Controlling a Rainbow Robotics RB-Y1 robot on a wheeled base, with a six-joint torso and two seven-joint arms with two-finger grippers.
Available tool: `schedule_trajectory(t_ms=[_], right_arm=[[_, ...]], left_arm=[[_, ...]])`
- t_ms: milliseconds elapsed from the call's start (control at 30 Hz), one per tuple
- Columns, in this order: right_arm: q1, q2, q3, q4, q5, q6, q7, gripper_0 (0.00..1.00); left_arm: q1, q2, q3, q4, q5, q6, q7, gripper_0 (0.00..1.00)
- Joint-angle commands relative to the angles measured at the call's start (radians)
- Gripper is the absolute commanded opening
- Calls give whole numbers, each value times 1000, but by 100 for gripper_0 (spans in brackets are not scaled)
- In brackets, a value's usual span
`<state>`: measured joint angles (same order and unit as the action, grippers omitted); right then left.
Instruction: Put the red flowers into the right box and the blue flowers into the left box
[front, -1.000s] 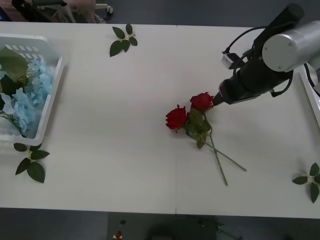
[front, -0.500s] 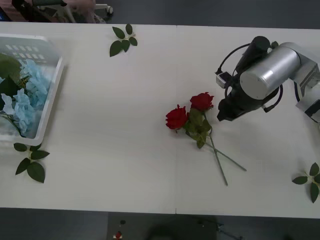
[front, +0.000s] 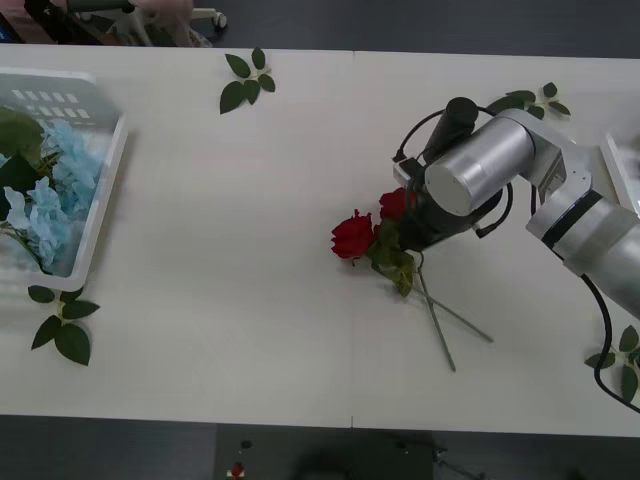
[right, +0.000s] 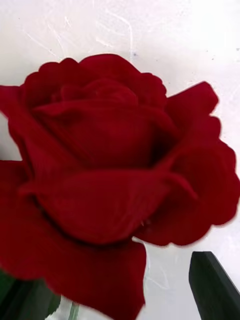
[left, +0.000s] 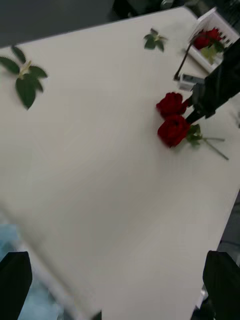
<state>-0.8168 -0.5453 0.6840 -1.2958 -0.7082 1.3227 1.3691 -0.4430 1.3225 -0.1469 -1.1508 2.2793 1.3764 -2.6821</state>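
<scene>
– Right of the table's middle, the right gripper (left: 191, 116) hangs low against the farther of two red roses (front: 398, 203), with its jaws apart. One matte black finger (right: 215, 290) stands clear of the bloom and grips nothing.

– What does the rose look like close up?

– Deep red with a velvety nap, scalloped petals curling round a tight centre. The nearer rose (front: 352, 235) lies just beside it. Their dark leaves overlap and their thin grey-green stems (front: 440, 325) cross on the table (front: 230, 220).

– And the arm above?

– A brushed silver cylinder (front: 470, 175) with black cable looped around it covers part of the farther bloom.

– The left side?

– The left gripper (left: 117, 285) hovers with its jaws wide, above the table's left part and well apart from the roses.

– Where are the boxes?

– The right box (front: 612, 170) shows a straight white plastic rim at the right edge, and it already holds red roses (left: 207, 37). The left box (front: 105, 170) is white, round-rimmed and slotted, with fluffy pale blue hydrangeas (front: 55, 200) inside.

– Anything loose?

– Green leaf sprigs lie at the far edge (front: 245, 80), beside the left box (front: 62, 325), behind the arm (front: 530, 98) and at the near right (front: 622, 360).
</scene>
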Motion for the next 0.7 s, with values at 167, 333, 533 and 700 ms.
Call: schedule_trajectory(t_ms=[167,333,533,700], right_arm=[[-35,8,-3,33,7,-48,-73,61],[-35,11,-3,55,6,-63,-73,43],[-35,11,-3,73,12,-60,-70,43],[-35,15,-1,104,9,-76,-56,42]], left_arm=[[124,-132,-194,-538,11,-675,-23,100],[193,-54,-304,-819,6,-976,-23,100],[194,-128,-145,-756,-130,-559,-2,100],[224,-270,67,-794,-389,-246,151,100]])
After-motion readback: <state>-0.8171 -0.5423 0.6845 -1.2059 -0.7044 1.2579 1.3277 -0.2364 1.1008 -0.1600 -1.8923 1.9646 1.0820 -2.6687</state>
